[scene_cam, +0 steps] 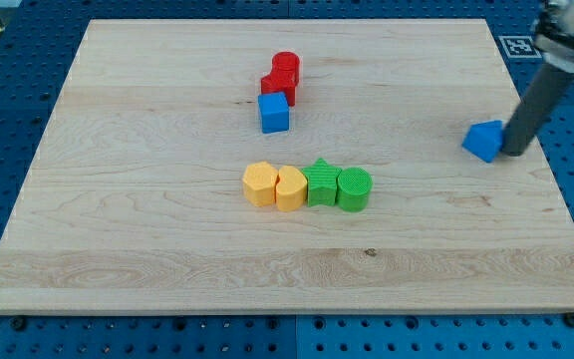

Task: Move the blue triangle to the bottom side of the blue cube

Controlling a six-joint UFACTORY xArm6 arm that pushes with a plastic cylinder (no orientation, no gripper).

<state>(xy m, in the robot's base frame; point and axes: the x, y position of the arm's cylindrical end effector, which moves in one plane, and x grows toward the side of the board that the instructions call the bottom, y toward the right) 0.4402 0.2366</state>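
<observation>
The blue triangle lies near the wooden board's right edge, at mid height. The blue cube sits left of the board's middle, toward the view's top. My tip is just right of the blue triangle and touches or nearly touches its right side. The rod rises from there toward the view's top right corner. The blue cube is far to the left of the tip.
Two red blocks sit just above the blue cube, touching it. Below the cube lies a row: a yellow block, another yellow block, a green star, a green cylinder. The board's right edge is beside the tip.
</observation>
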